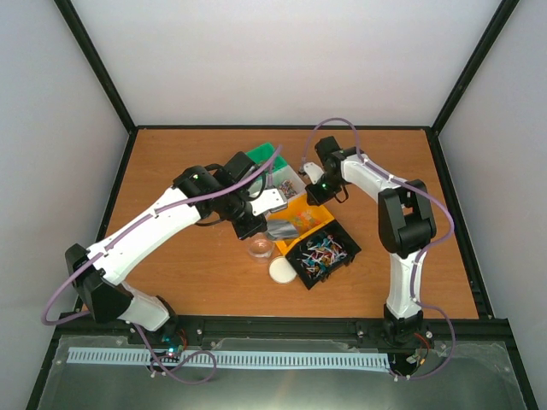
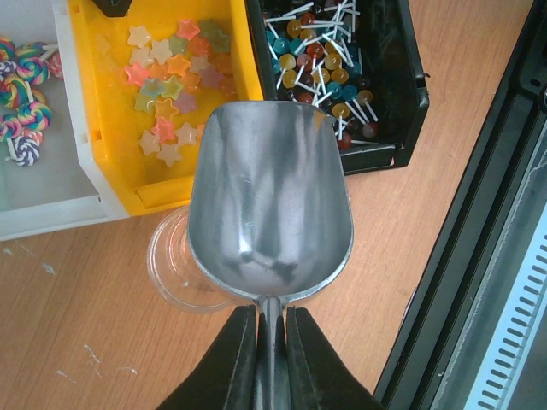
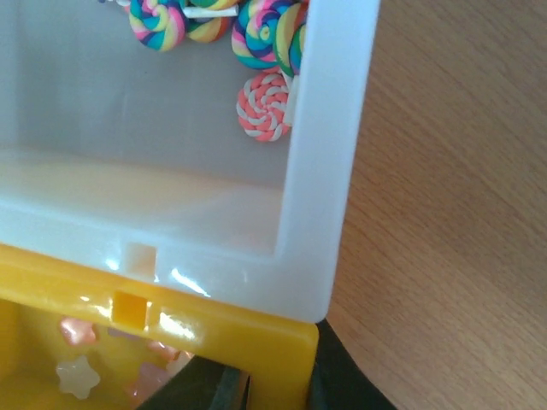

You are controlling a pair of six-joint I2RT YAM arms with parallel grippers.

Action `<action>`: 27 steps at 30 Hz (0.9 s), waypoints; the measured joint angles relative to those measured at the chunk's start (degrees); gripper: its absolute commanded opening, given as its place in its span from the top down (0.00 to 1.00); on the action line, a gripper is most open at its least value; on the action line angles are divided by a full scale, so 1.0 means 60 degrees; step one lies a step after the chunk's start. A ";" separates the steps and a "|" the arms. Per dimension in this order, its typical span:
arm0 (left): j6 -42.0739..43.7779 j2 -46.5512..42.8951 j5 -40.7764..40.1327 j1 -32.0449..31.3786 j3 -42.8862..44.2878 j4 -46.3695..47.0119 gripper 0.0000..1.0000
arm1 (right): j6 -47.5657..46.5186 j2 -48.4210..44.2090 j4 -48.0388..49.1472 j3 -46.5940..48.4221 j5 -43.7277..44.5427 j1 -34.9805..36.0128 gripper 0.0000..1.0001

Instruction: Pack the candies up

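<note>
My left gripper (image 2: 272, 312) is shut on the handle of an empty metal scoop (image 2: 269, 201). The scoop hangs over the near edge of the yellow bin (image 2: 244, 68) and partly over a small clear jar (image 2: 171, 265). Star-shaped candies (image 2: 167, 94) in mixed colours lie in the yellow bin. Ball lollipops (image 2: 320, 60) fill the black bin (image 2: 393, 158), and swirl lollipops (image 3: 265, 107) lie in the white bin (image 3: 329, 171). My right gripper (image 3: 282, 384) grips the yellow bin's corner wall (image 3: 265, 342), one finger inside and one outside. From above, it (image 1: 314, 190) sits at that bin's far end.
A green bin (image 1: 261, 158) stands behind the white bin (image 1: 286, 181). A round white lid (image 1: 281, 270) lies by the black bin (image 1: 323, 250), near the clear jar (image 1: 261, 248). Black frame rails border the table.
</note>
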 measured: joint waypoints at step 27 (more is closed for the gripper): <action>0.0004 -0.0127 0.0346 0.0175 -0.0259 0.0284 0.99 | 0.0131 0.1195 0.0076 -0.0499 -0.5657 -0.3289 0.97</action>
